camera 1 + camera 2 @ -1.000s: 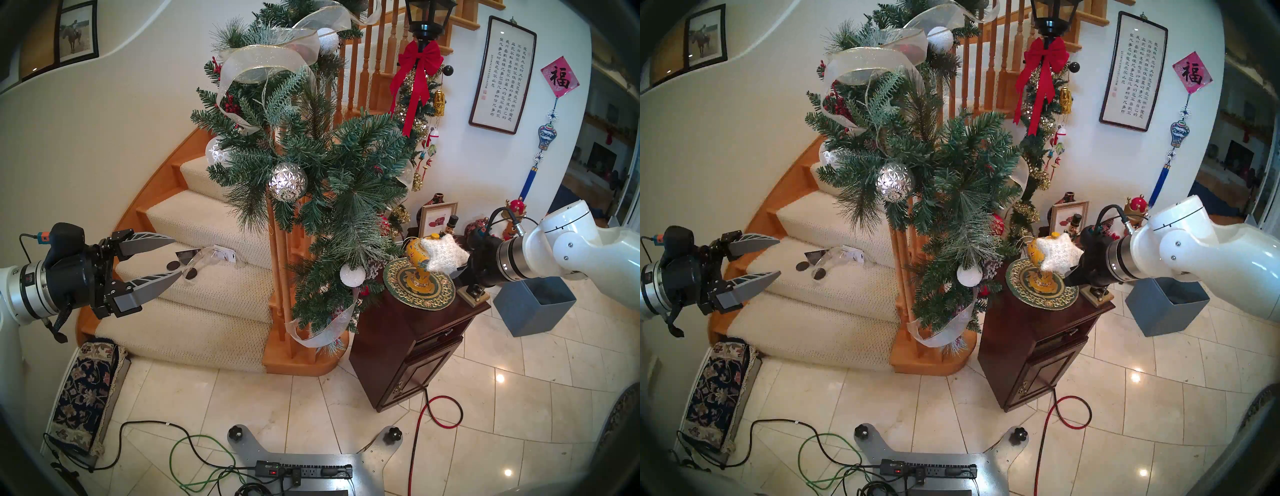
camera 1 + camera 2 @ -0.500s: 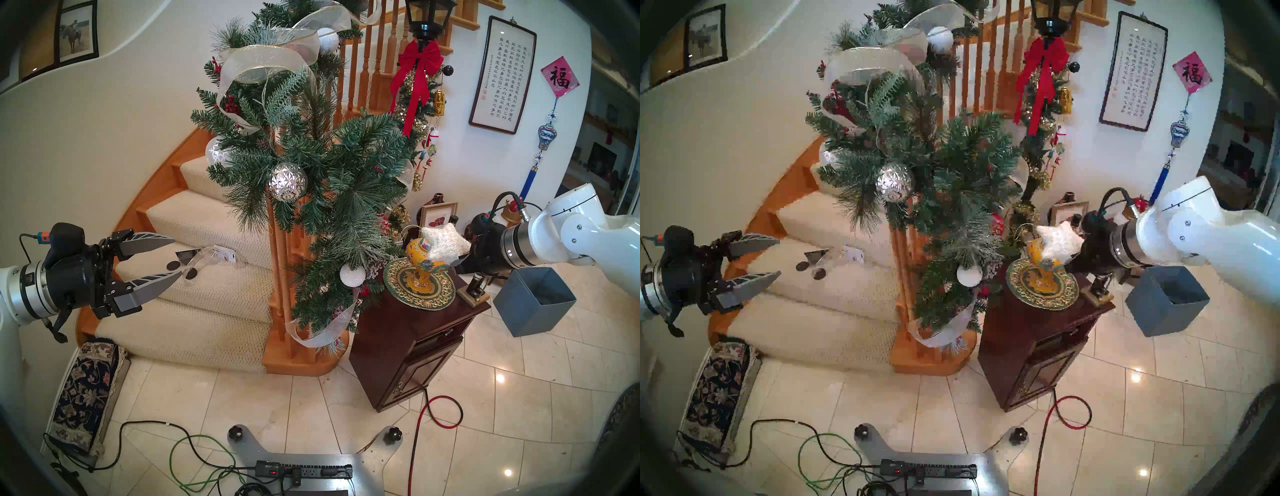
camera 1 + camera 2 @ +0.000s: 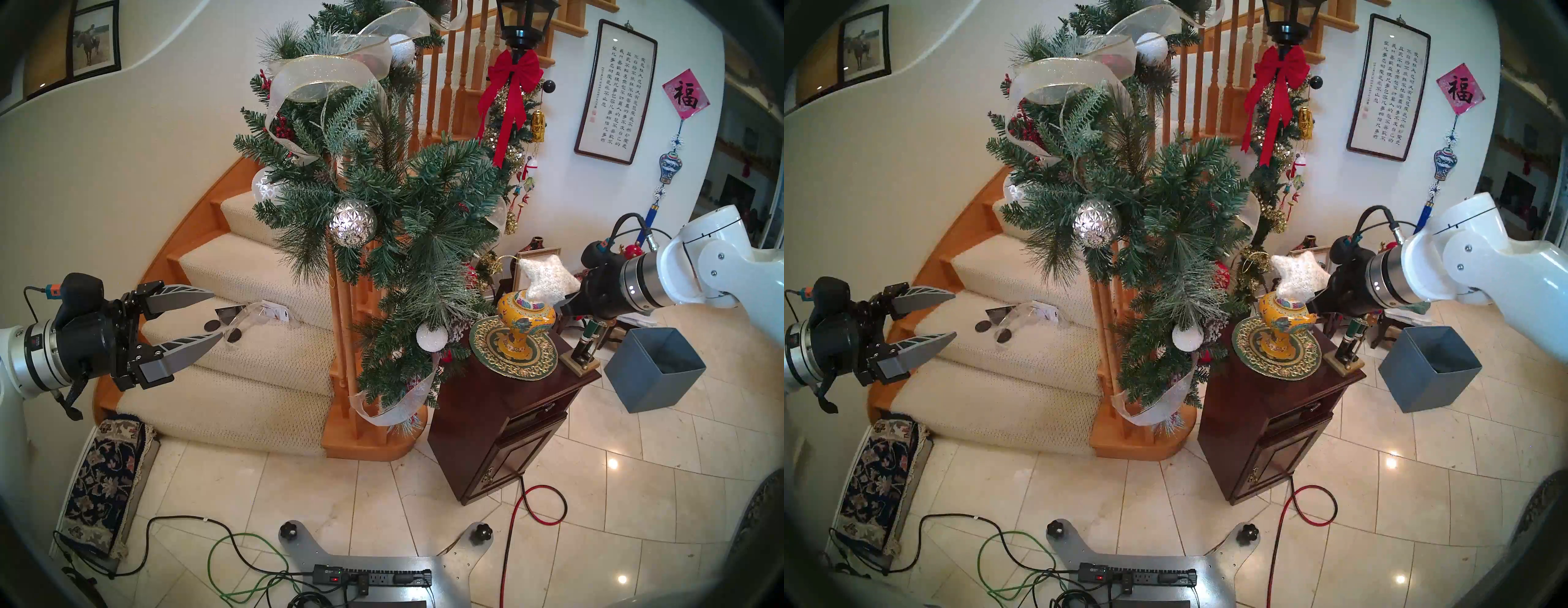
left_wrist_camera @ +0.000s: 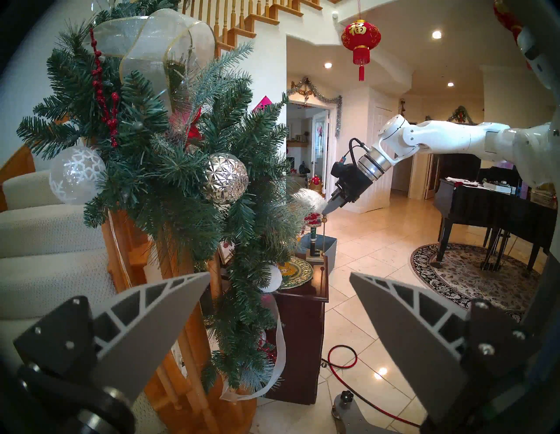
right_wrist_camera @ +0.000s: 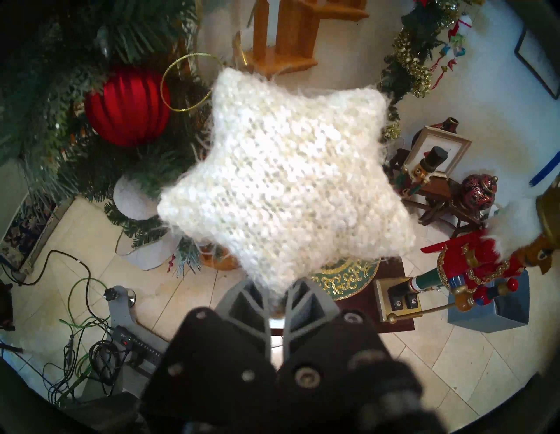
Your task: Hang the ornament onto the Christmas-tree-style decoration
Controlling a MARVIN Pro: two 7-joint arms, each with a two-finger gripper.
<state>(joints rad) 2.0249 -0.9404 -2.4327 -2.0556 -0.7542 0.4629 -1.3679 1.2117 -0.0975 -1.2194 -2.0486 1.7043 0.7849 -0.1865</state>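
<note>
The ornament [image 3: 547, 278] is a puffy white knitted star with a thin gold string loop [image 5: 185, 81]. My right gripper [image 3: 560, 303] is shut on one of its lower points and holds it in the air just right of the garland [image 3: 403, 220], above a yellow vase. In the right wrist view the star [image 5: 288, 169] fills the middle, with the closed right gripper [image 5: 275, 291] below it and its loop against the green branches [image 5: 60, 60]. My left gripper [image 3: 216, 314] is open and empty, left of the garland over the stairs.
A yellow vase [image 3: 524, 322] and a nutcracker [image 3: 587, 344] stand on a dark wooden cabinet [image 3: 509, 407] under the star. A grey box [image 3: 653, 369] sits on the floor at right. A red ball [image 5: 127, 106] hangs in the garland. Cables [image 3: 237, 564] lie on the floor.
My right gripper has lifted the star from in front of the yellow vase to above it, drifting slightly right. The left arm has not moved.
</note>
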